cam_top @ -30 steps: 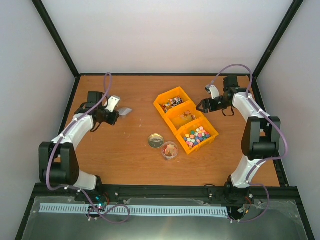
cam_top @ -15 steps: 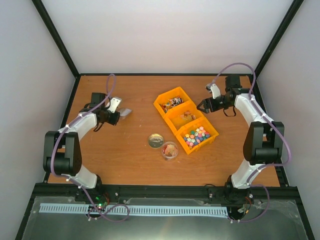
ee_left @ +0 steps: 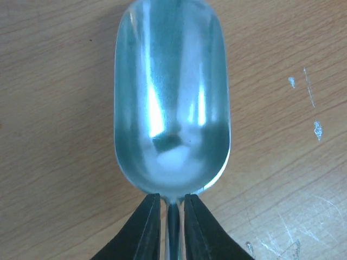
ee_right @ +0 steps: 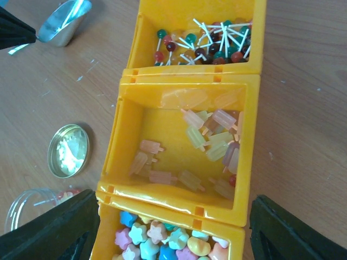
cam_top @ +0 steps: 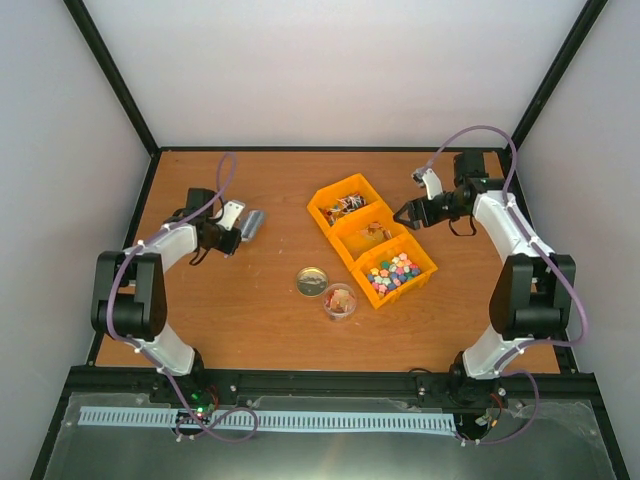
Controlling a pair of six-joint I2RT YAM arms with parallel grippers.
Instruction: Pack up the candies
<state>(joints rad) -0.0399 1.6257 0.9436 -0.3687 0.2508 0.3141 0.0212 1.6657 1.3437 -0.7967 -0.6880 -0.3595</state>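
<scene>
An empty metal scoop [ee_left: 171, 92] lies bowl-up on the wooden table [cam_top: 250, 300] at the left, and its bowl [ee_right: 62, 21] also shows in the right wrist view. My left gripper [ee_left: 172, 197] straddles the thin handle, barely open, with a sliver of wood showing on each side. Candies fill three joined orange bins [cam_top: 372, 238]: lollipops [ee_right: 203, 43], pale popsicle shapes [ee_right: 211, 135] and coloured stars [ee_right: 162, 241]. Reddish-orange candies [cam_top: 341, 299] sit in a small clear cup [ee_right: 27, 214]. My right gripper [ee_right: 173, 233] hangs wide open over the middle bin, holding nothing.
A round metal lid [cam_top: 312, 281] lies flat beside the clear cup, left of the bins. Black frame rails run along the table's edges, with white walls behind. In the top view the left gripper [cam_top: 232, 230] is near the left edge and the right gripper [cam_top: 408, 212] by the bins.
The left arm has come down lower and the scoop now lies flat on the table. The left jaws have eased slightly off the handle. The right gripper has barely moved.
</scene>
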